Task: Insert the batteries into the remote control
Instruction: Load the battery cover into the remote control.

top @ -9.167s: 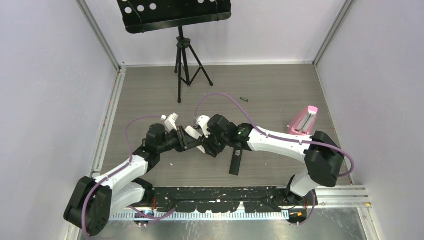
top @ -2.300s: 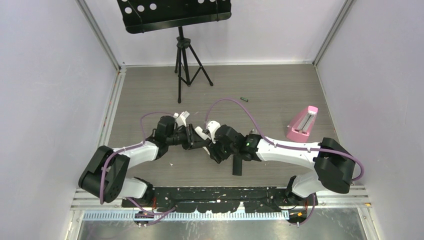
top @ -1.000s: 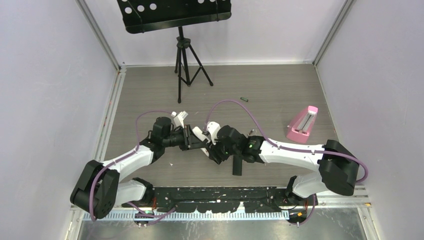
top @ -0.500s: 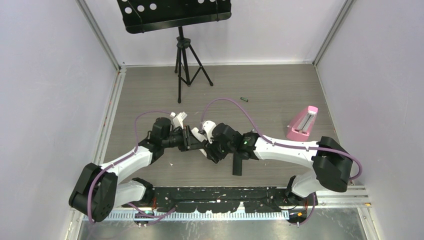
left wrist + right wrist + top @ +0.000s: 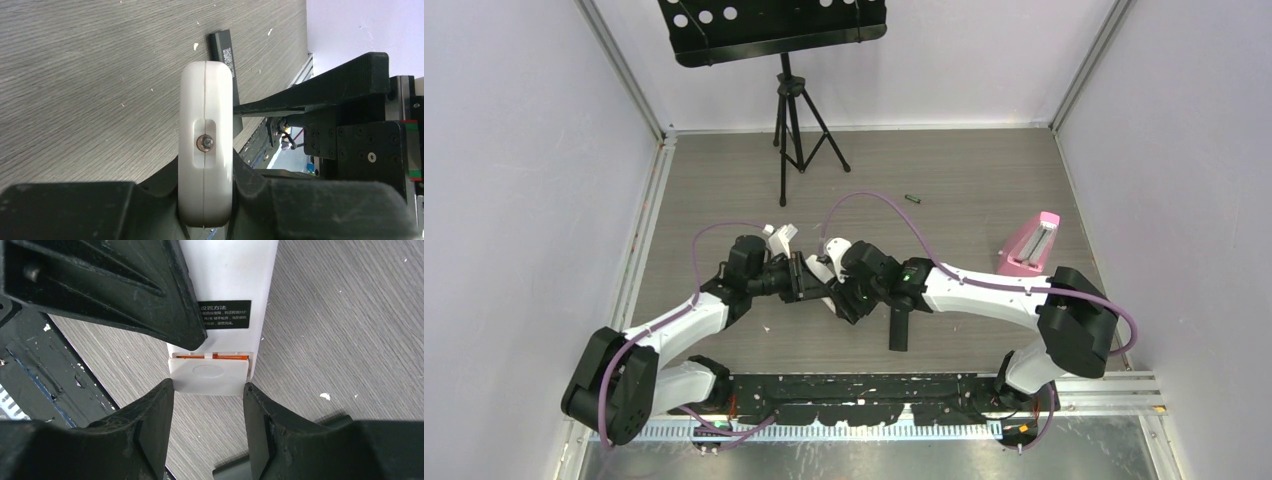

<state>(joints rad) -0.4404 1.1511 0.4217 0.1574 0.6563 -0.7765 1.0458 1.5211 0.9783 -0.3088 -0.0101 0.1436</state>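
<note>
Right hand [image 5: 207, 390]: clamped across battery cover [image 5: 209, 375]. Just ahead: orange battery [image 5: 192, 357], seated in white remote [image 5: 227, 280]. Opposite: left hand [image 5: 205, 185], closed on remote. Push cover straight home, no twist. Far beyond: dark battery [image 5: 913, 199] on desk [image 5: 984, 180].

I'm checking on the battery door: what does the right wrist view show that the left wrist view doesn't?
Only the right wrist view: the white remote's back with its black label, the battery cover slightly ajar, an orange strip in the gap, and the right gripper straddling the cover. Only the left wrist view: the remote's end with a screw, the left gripper shut on it, and the code label on a black remote. Both: the white remote and the wood-grain table.
</note>
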